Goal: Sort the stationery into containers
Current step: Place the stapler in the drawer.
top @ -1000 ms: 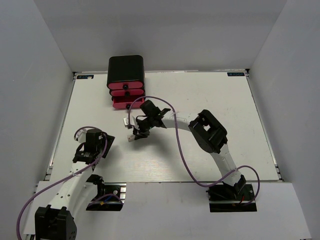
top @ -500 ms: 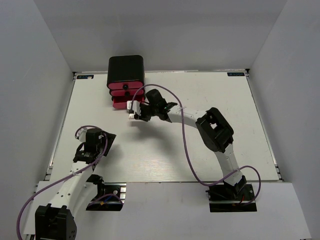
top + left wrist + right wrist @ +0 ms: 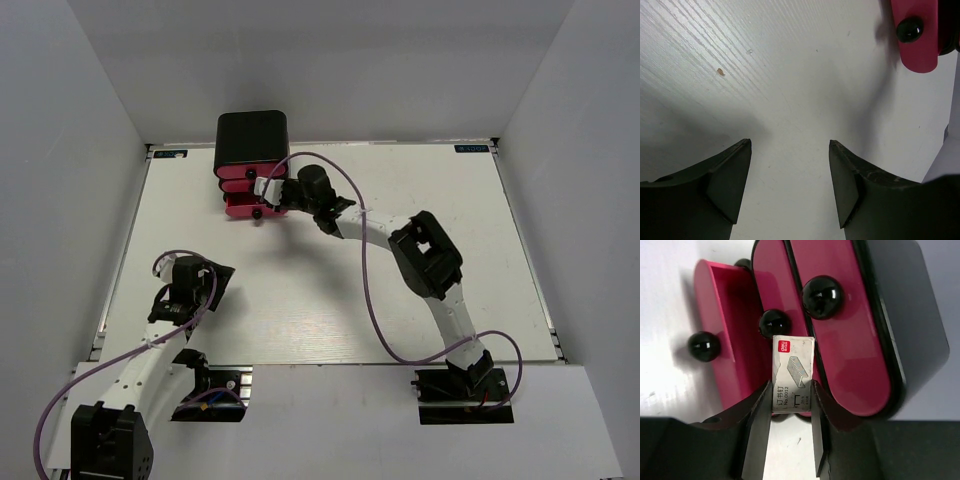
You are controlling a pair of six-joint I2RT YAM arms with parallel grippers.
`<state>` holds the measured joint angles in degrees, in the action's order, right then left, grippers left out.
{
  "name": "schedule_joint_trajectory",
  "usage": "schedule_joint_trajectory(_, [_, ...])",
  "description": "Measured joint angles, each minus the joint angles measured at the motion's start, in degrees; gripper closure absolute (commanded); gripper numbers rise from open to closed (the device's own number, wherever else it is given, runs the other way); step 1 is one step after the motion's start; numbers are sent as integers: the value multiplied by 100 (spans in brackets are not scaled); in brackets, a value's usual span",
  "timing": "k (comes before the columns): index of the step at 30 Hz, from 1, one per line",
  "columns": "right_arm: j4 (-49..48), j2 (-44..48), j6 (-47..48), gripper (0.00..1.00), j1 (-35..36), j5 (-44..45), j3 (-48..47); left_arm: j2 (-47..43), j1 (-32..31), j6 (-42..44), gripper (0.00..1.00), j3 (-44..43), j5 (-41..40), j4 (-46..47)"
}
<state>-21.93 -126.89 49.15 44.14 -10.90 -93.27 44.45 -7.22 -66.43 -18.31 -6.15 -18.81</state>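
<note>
The right pincer (image 3: 790, 392) is clamped on a small white box (image 3: 792, 371) with staples drawn on it. It holds the box right in front of the pink drawers (image 3: 840, 340). The black chest (image 3: 253, 135) sits at 11 o'clock on the tabletop (image 3: 450, 230). Its bottom drawer (image 3: 715, 305) sticks out, open. The left pincer (image 3: 790, 150) hangs at 7 o'clock, fingers apart, holding nothing.
</note>
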Motion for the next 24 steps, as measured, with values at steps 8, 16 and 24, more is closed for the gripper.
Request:
schedule_joint_trajectory(8, [-157,-678,310,73,20,155,-295,153,-2,4,27,0,59,96])
schedule_joint_trajectory(16, [-321,-737,376,42,22,173,-313,407,-2,24,27,4,116,293])
schedule_joint_trajectory(24, [-461,-557,267,69,9,87,-11,1193,-2,-48,76,7,415,1097])
